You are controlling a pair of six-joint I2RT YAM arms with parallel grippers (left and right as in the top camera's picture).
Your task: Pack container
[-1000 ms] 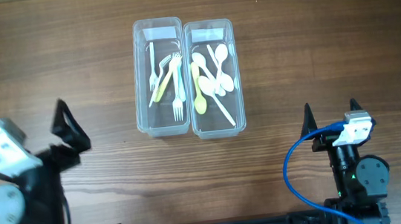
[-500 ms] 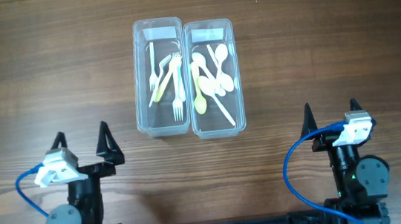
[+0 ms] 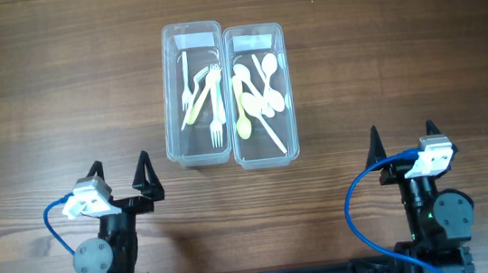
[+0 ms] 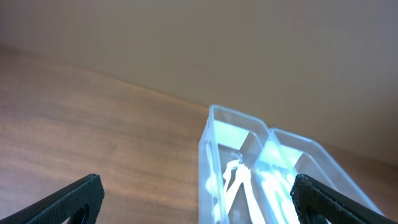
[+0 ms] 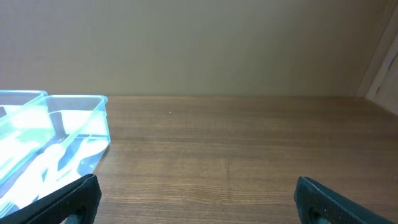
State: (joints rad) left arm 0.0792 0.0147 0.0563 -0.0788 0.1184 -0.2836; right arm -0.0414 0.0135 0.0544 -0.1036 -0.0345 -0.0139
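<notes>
Two clear plastic containers stand side by side at the table's far middle. The left container (image 3: 189, 42) holds several white and yellow-green forks (image 3: 207, 97). The right container (image 3: 253, 37) holds several white and yellow-green spoons (image 3: 258, 94). Both containers show in the left wrist view (image 4: 231, 134) and at the left edge of the right wrist view (image 5: 74, 118). My left gripper (image 3: 121, 175) is open and empty at the near left. My right gripper (image 3: 402, 138) is open and empty at the near right.
Blue cables loop beside each arm base, one at the left arm (image 3: 54, 231) and one at the right arm (image 3: 360, 206). A pale wall rises beyond the table's far edge (image 5: 249, 96).
My left arm has swung in from the far left edge and settled at the near left, gripper open and pointing toward the containers. The right arm has not moved.
</notes>
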